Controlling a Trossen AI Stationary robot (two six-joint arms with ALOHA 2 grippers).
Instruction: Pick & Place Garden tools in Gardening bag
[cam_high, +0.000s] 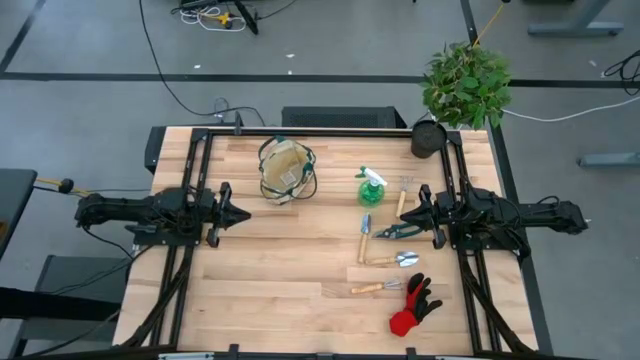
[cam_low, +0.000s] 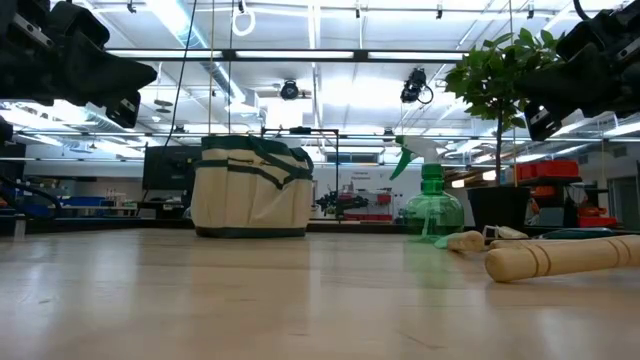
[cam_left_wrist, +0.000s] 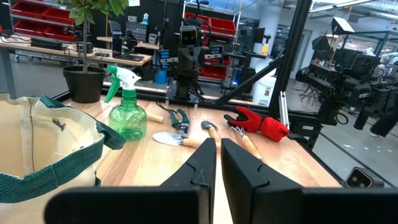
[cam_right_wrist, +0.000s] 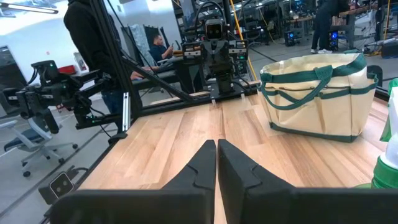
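Note:
The tan gardening bag (cam_high: 285, 170) with green trim stands upright on its base at the table's far middle, mouth open. To its right the garden tools lie flat on the wood: a green spray bottle (cam_high: 370, 185) standing upright, a wooden-handled trowel (cam_high: 365, 235), green-handled shears (cam_high: 398, 232), wooden-handled tools (cam_high: 392, 260) (cam_high: 375, 288) and a red-and-black glove (cam_high: 415, 305). My left gripper (cam_high: 238, 213) hovers shut at the table's left, pointing level toward the tools. My right gripper (cam_high: 413, 212) hovers shut at the right, just above the shears, pointing level toward the bag (cam_right_wrist: 317, 96).
A leafy potted plant (cam_high: 465, 80) in a dark round pot (cam_high: 428, 138) stands at the far right corner. Black frame rails (cam_high: 330, 130) run along the table's far, left and right sides. Bare wood lies between the bag and the near edge. People stand behind the table (cam_right_wrist: 93, 37).

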